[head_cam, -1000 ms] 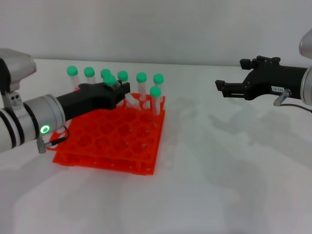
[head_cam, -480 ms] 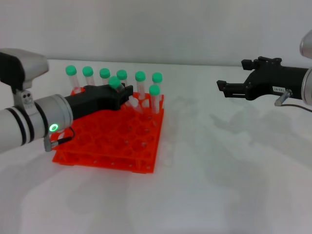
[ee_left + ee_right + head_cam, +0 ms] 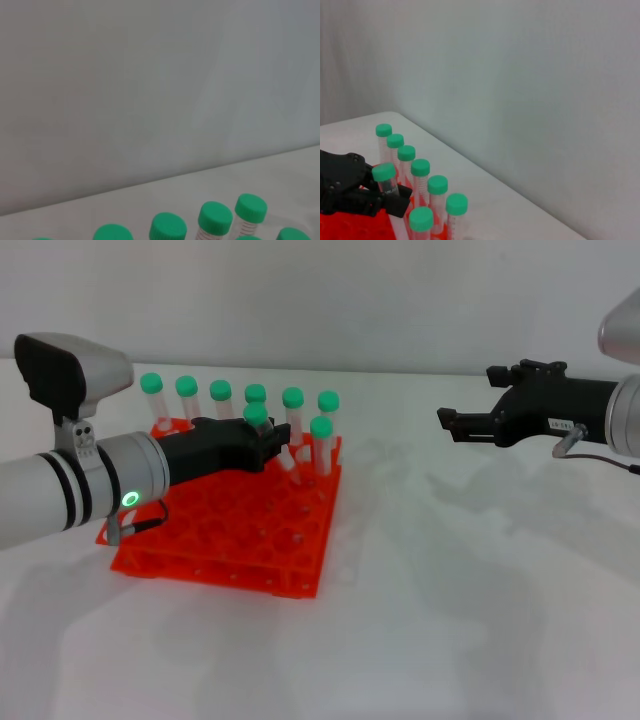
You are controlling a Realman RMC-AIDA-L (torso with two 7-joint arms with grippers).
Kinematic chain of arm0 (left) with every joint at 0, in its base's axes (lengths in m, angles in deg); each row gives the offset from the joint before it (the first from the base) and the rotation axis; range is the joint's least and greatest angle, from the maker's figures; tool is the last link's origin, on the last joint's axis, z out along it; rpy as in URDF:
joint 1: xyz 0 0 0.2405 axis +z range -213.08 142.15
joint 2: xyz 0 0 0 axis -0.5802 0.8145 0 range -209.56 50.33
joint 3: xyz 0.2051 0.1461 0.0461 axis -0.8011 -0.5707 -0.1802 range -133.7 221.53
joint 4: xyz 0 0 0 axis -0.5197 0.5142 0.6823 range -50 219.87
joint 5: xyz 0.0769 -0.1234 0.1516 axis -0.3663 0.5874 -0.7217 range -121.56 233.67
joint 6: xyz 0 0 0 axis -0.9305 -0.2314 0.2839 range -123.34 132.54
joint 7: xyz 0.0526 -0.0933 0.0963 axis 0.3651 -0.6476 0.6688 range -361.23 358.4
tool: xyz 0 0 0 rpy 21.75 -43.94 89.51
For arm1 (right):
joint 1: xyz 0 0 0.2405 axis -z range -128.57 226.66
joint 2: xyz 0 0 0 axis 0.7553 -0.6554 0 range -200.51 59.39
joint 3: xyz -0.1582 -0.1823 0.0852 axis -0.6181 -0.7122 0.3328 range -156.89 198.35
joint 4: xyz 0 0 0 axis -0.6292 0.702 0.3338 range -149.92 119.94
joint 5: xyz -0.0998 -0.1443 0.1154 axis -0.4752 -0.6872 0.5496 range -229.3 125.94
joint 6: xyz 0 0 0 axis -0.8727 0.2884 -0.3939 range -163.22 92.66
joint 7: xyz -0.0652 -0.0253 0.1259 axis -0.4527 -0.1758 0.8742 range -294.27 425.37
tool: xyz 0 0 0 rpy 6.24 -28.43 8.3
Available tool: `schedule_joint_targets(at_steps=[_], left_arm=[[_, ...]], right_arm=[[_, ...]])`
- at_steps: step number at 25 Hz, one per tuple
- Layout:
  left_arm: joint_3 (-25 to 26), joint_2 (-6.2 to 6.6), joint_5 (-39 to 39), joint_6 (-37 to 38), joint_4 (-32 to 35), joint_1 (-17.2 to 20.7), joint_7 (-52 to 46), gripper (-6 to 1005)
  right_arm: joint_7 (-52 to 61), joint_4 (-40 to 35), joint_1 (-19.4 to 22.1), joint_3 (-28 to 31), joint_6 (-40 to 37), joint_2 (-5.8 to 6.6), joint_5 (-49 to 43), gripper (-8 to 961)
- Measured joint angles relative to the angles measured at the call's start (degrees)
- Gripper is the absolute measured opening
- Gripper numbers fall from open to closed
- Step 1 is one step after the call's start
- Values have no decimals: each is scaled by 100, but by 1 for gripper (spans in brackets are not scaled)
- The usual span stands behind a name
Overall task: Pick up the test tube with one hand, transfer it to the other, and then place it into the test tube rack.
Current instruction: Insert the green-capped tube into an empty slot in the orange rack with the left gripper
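The test tube [image 3: 257,418], clear with a green cap, is held tilted in my left gripper [image 3: 274,438], which is shut on it just above the back rows of the orange-red rack [image 3: 225,530]. The right wrist view shows the same grip: the left gripper [image 3: 390,199] holds the tube [image 3: 385,176] below its cap. My right gripper [image 3: 452,426] is open and empty, in the air far to the right of the rack. The left wrist view shows green-capped tube tops, the white tabletop and the wall.
Several other green-capped tubes [image 3: 292,400] stand along the rack's back row, and one more [image 3: 321,430] stands just in front at the right end. The rack's front holes hold nothing. White tabletop [image 3: 450,590] lies between the rack and the right arm.
My left gripper has carried the tube to the right and slightly lower over the rack's back rows. The right arm has barely moved.
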Motion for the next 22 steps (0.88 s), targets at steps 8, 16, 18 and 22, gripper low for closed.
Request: schedule_joint_targets(at_steps=[8,16,18,22], left_arm=[[2,-7,-85,-6,56,-13,28,280],[-92,-9,-120,53,335,63,44,432],[-143,-9,-119,54,420,126,62,475],[-247,-29,78,87,857,516,351,674]], right_arm=[[-45,76,8,0,-8,0,0,857],[-61,90,52,0,-16,2,0,857],[-73,90,55,0,-8,6,1,857],[-100,90,59,2,33,16,1,857]])
